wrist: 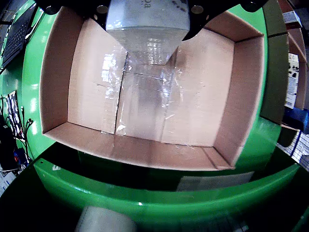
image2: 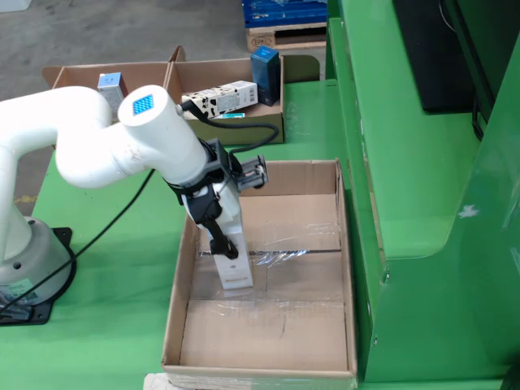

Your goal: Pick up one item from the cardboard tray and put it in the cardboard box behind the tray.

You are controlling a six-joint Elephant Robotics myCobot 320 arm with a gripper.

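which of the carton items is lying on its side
The white carton with black markings in the right compartment of the cardboard tray lies flat. The blue carton beside it and the carton in the left compartment stand upright.

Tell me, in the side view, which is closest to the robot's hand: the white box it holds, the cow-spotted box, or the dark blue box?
1. White box, gripped in the hand.
2. Cow-spotted box, lying in the tray behind.
3. Dark blue box, upright, farther back right.
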